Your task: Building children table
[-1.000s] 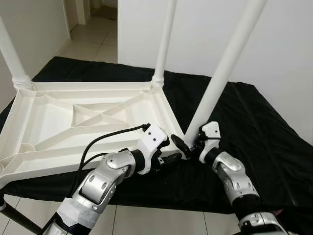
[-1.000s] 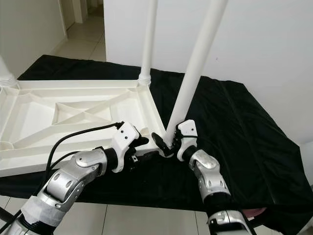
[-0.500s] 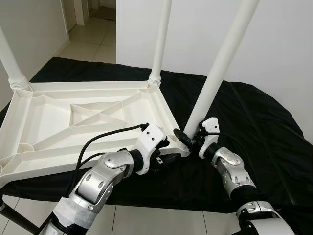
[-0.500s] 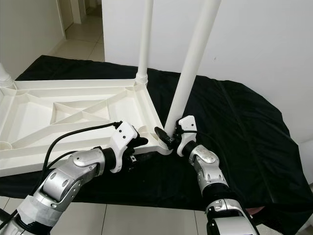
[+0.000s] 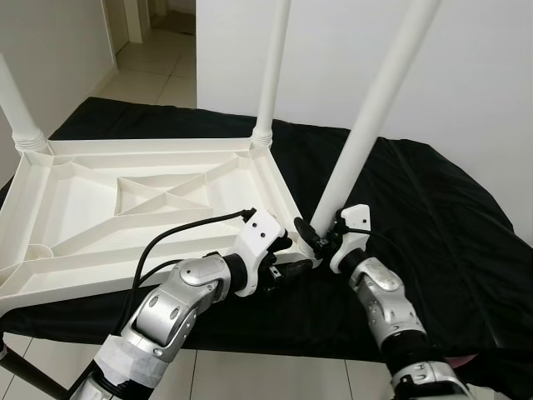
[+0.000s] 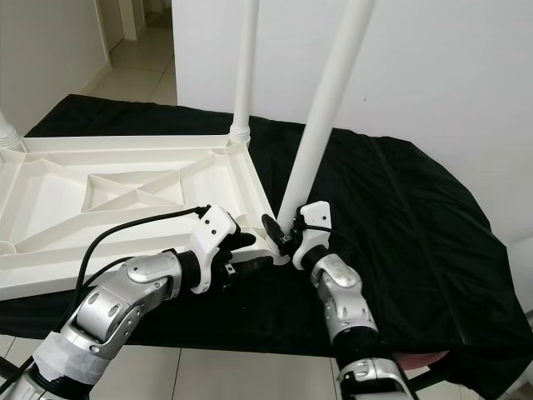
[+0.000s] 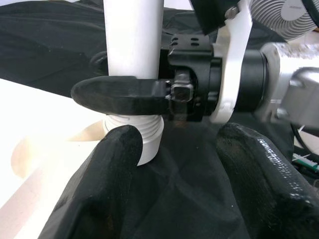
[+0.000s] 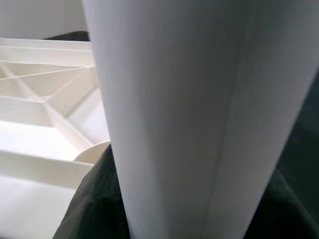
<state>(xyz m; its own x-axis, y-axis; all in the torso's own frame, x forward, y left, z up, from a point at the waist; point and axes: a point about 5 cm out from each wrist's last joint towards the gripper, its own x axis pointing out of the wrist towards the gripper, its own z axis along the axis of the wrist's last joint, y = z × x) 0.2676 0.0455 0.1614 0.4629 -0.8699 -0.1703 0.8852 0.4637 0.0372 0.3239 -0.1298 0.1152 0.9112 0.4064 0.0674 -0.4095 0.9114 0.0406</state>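
Over a black cloth lies the white table top, underside up, its ribbed frame facing the camera; the cloth's bare stretch runs off toward 3 o'clock, while tiled floor opens past the far edge at 11 o'clock and a white wall closes the room at 1 o'clock. Two legs already stand upright in their sockets — one at the far left corner, one at the far right corner. At the near right corner a third, tilted leg leans toward 1 o'clock, its lower end at the corner socket. The right gripper is clamped around that leg just above the base, one black finger on each side. The left gripper sits just beside it at 8 o'clock, at the table top's near edge, with its fingers spread and nothing between them. From the left wrist, the leg's ribbed end shows seated on the white plastic with the right gripper's finger across it — a detail too small to read from the head. From the right wrist, the leg's smooth white shaft looms close, with the frame's ribs beyond.
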